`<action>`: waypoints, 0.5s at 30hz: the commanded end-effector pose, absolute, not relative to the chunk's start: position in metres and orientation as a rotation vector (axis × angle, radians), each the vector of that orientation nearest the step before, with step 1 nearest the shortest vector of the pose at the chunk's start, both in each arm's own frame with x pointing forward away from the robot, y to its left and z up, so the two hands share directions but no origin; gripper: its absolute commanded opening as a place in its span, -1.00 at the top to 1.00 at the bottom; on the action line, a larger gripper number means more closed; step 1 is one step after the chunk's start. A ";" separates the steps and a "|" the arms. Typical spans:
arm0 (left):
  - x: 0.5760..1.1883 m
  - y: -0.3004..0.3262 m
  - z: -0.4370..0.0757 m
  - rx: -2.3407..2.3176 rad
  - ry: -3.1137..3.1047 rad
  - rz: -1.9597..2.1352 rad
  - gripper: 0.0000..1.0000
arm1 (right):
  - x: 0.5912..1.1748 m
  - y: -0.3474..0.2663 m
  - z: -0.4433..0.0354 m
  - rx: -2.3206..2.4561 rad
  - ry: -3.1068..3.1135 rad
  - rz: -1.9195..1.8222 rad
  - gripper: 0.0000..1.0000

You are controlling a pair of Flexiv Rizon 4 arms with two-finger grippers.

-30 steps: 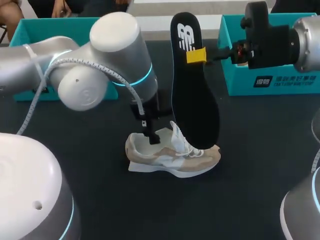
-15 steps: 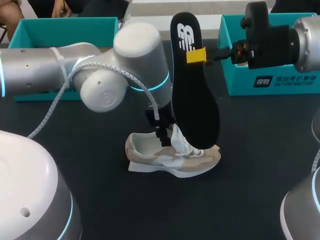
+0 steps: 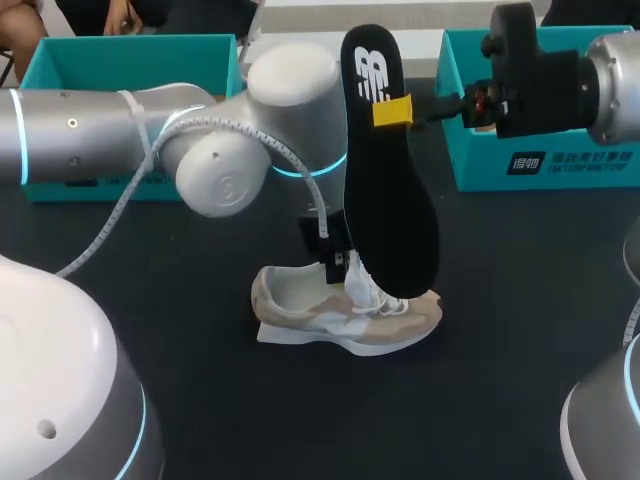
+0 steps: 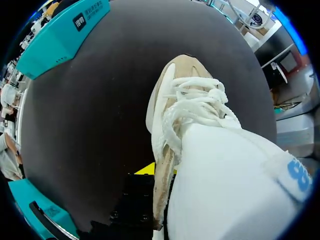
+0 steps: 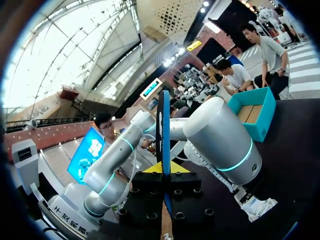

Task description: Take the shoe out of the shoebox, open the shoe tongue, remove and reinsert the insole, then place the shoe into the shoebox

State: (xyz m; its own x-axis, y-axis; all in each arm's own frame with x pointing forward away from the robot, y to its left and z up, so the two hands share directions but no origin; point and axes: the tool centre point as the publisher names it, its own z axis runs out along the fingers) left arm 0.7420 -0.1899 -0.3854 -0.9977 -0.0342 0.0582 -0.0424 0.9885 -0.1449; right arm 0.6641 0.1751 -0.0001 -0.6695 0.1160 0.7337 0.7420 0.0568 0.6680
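A beige and white shoe (image 3: 340, 318) lies on its sole on the dark table, toe to the right. My left gripper (image 3: 340, 268) comes down from above onto the white tongue (image 4: 225, 175) behind the laces and is shut on it; one yellow fingertip (image 4: 146, 169) shows beside the shoe's collar. My right gripper (image 3: 392, 111) is shut on the black insole (image 3: 385, 200), which hangs upright with its lower end near the shoe's laces. In the right wrist view the insole (image 5: 163, 125) stands edge-on between the right gripper's (image 5: 163, 171) fingers.
One teal shoebox (image 3: 120, 60) stands at the back left behind my left arm; another teal box (image 3: 540, 150) stands at the back right under my right arm. Bare dark table lies in front of the shoe.
My left gripper has moved right from over the shoe's heel opening to the tongue and has gone from open to shut. The right arm and the insole have kept still.
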 end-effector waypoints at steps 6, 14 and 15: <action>0.740 -0.187 -0.368 0.082 -3.107 0.163 1.00 | 0.666 0.178 -0.001 -0.857 -1.847 -1.653 1.00; 0.740 -0.187 -0.368 0.082 -3.107 0.163 1.00 | 0.666 0.178 -0.001 -0.857 -1.847 -1.653 1.00; 0.740 -0.187 -0.368 0.082 -3.107 0.163 1.00 | 0.666 0.178 -0.001 -0.857 -1.847 -1.653 1.00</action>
